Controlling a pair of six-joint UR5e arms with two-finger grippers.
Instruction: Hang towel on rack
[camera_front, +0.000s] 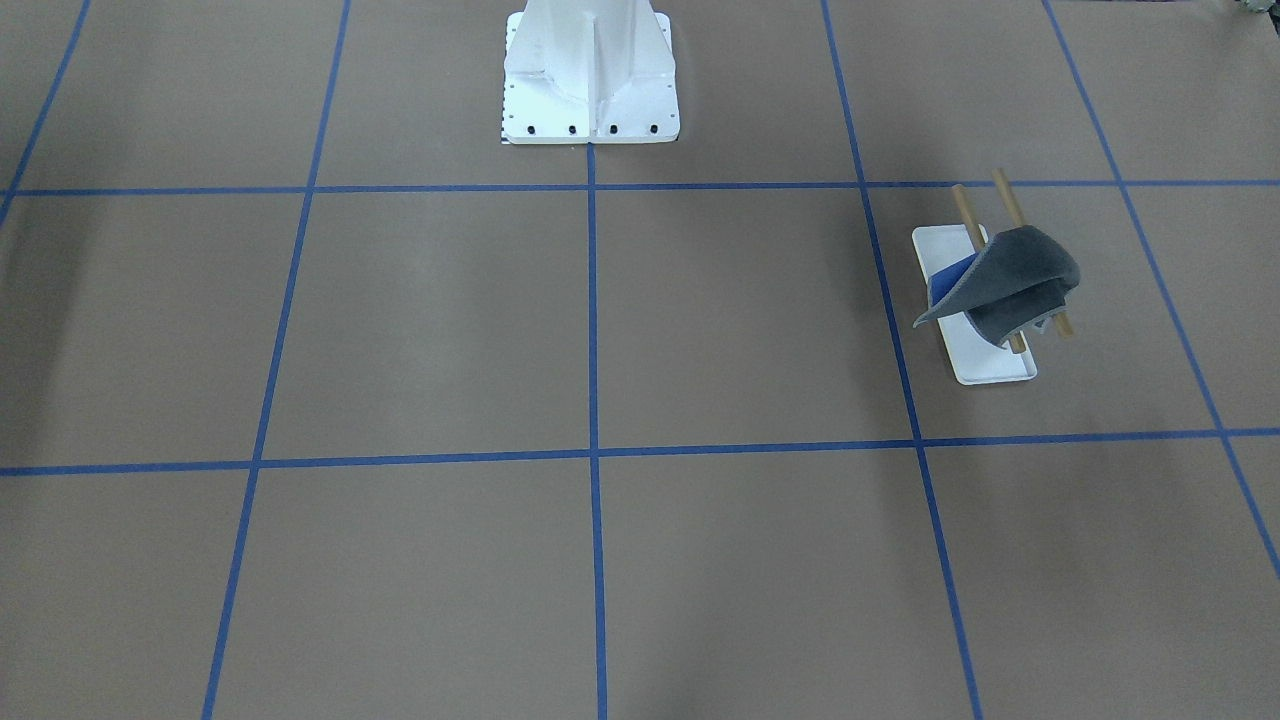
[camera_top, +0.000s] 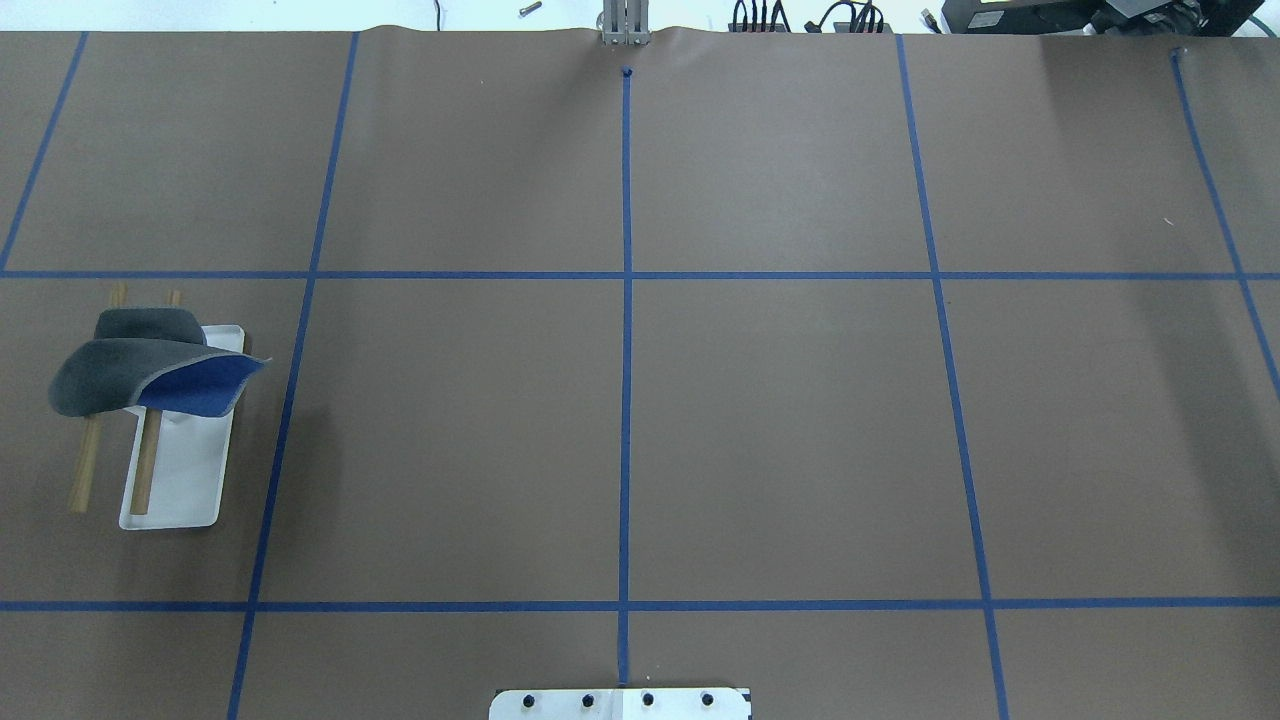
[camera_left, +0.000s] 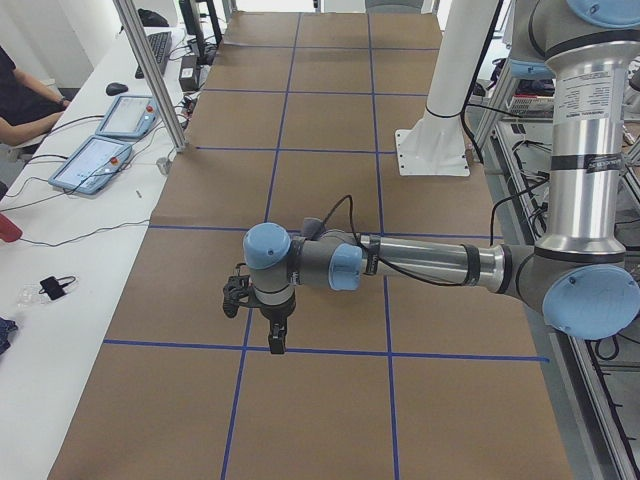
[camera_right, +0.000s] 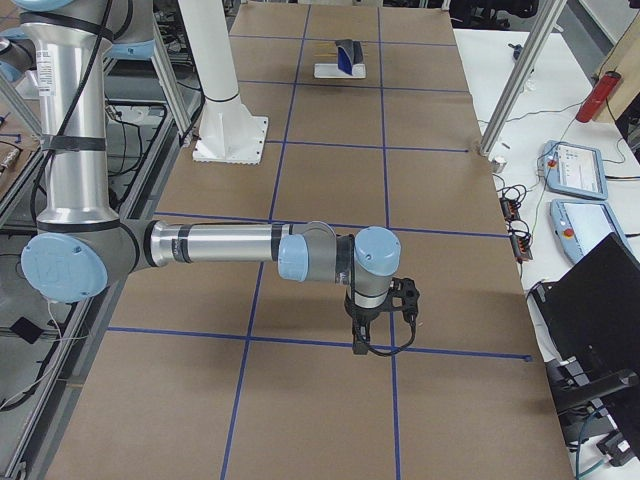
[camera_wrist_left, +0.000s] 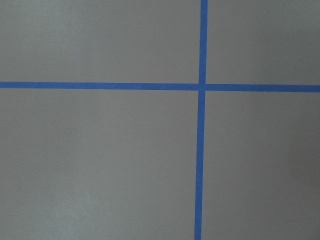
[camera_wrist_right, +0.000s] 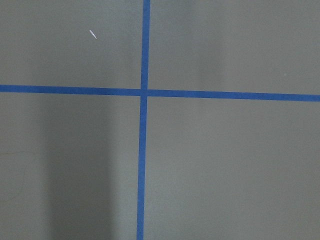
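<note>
The towel (camera_front: 1020, 275) lies draped over the rack's two wooden rods (camera_front: 965, 215), dark grey side up, with a blue corner (camera_top: 195, 385) folded out over the white tray base (camera_top: 180, 480). The rack also shows far off in the exterior right view (camera_right: 340, 60). My left gripper (camera_left: 275, 340) shows only in the exterior left view, pointing down over the table. My right gripper (camera_right: 360, 340) shows only in the exterior right view, also pointing down. I cannot tell whether either is open or shut. Neither is near the towel. Both wrist views show only brown table and blue tape.
The white bolted robot pedestal (camera_front: 590, 90) stands at the table's robot side. Blue tape lines (camera_top: 625, 400) divide the brown table into squares. A side desk holds tablets (camera_left: 100, 150) and cables, with a person seated there (camera_left: 25, 100).
</note>
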